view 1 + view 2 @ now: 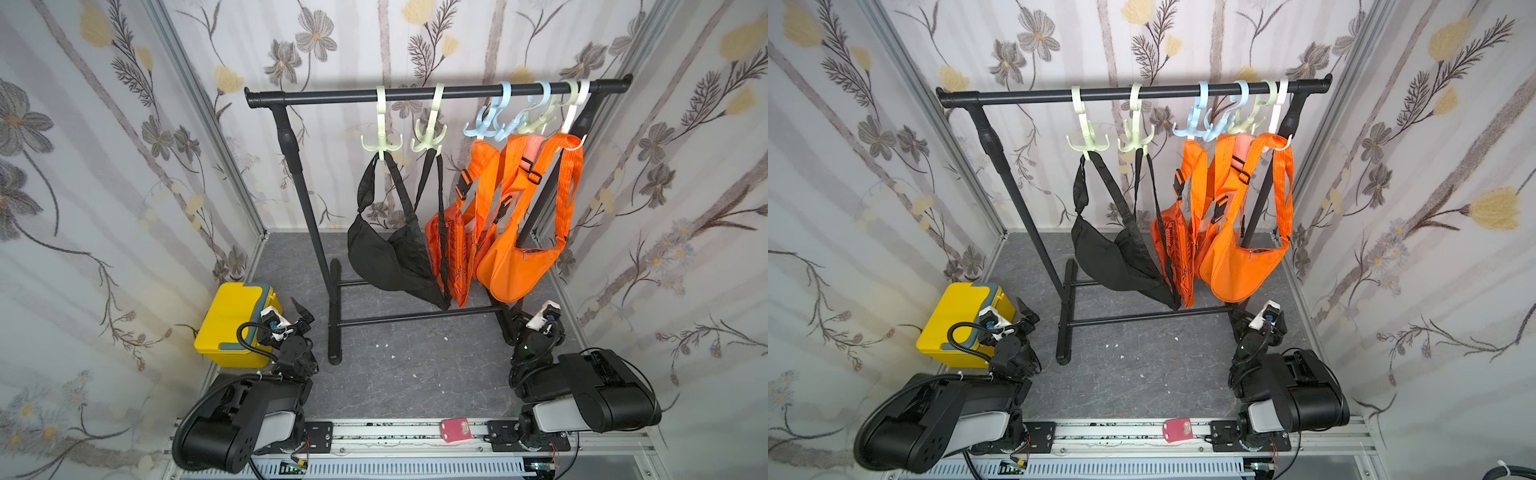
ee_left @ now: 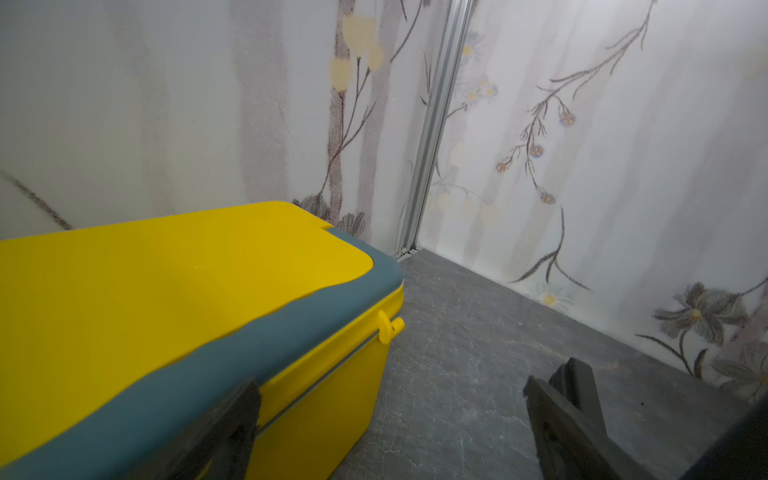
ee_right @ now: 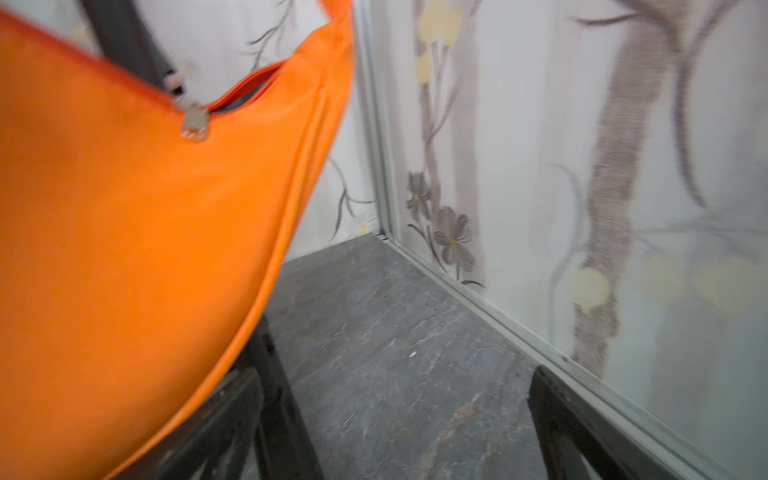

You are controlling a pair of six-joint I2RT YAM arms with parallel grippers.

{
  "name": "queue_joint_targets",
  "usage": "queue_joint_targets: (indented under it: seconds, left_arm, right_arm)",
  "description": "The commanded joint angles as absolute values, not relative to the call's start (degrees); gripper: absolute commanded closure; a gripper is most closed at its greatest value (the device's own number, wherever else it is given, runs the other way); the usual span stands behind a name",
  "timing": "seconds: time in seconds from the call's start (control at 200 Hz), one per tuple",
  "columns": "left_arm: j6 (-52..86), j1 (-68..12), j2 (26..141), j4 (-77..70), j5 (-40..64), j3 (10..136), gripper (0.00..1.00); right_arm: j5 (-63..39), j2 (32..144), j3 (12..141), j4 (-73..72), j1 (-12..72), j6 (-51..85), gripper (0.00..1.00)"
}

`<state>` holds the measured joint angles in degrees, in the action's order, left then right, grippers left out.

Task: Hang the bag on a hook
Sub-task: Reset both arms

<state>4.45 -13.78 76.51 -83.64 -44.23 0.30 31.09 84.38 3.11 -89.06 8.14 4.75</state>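
We see, in both top views, the orange bag (image 1: pixel 515 266) hanging by its strap from the white hook (image 1: pixel 575 139) at the right end of the rack rail (image 1: pixel 415 96), body off the tabletop (image 1: pixel 415 365). Hanging step looks done, imo. Next move prob. calls for backing off w/o snagging fabric. Right pincer (image 3: pixel 390 384) is wide open, empty, low, just beside the bag's bottom edge; contact unclear. Left pincer (image 2: pixel 392 386), also open & empty, sits by the yellow box (image 1: pixel 232 320), well apart from the bag.
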Motion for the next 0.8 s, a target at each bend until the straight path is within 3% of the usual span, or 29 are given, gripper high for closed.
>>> queue_joint_targets:
  seconds: [0.0, 0.055, 0.125, 0.3, 0.395, 0.43, 0.519, 0.704, 0.799]
  left_arm:
    - [0.4, -14.1, 81.2, -96.5, -41.5, 0.0, 0.0]
    - [0.0, -13.9, 81.4, -96.4, -40.6, 0.0, 0.0]
    - [-0.3, -13.7, 81.2, -97.9, -37.5, -1.0, 0.0]
    - [-1.4, -13.4, 82.6, -101.9, -32.6, -2.8, 0.0]
    - [-1.3, -10.2, 92.0, -103.9, -25.5, 1.0, 0.0]
    - [-2.6, -9.5, 93.9, -99.6, -20.2, 4.1, 0.0]
    - [0.6, -7.9, 91.2, -89.1, -21.5, 7.6, 0.0]
    - [-1.0, -7.8, 92.9, -92.7, -19.7, 7.2, 0.0]
    - [0.3, -5.6, 91.7, -80.6, -14.2, 12.0, 0.0]
  right_arm:
    - [22.8, 87.9, 9.6, -82.8, 6.8, 1.1, 0.0]
    - [19.0, 84.9, 11.9, -71.5, 4.1, 4.1, 0.01]
    - [18.3, 87.2, 10.0, -79.5, 3.8, 3.3, 0.01]
    - [18.5, 86.7, 10.2, -78.2, 3.9, 3.4, 0.0]
    - [18.5, 86.6, 10.0, -78.3, 3.9, 3.3, 0.0]
    - [18.4, 86.6, 9.9, -78.5, 4.0, 3.3, 0.0]
    - [18.6, 86.6, 9.8, -78.7, 4.1, 3.1, 0.0]
    - [18.6, 86.7, 10.4, -77.8, 4.2, 3.0, 0.0]
    - [18.1, 87.1, 11.4, -76.2, 3.7, 3.6, 0.01]
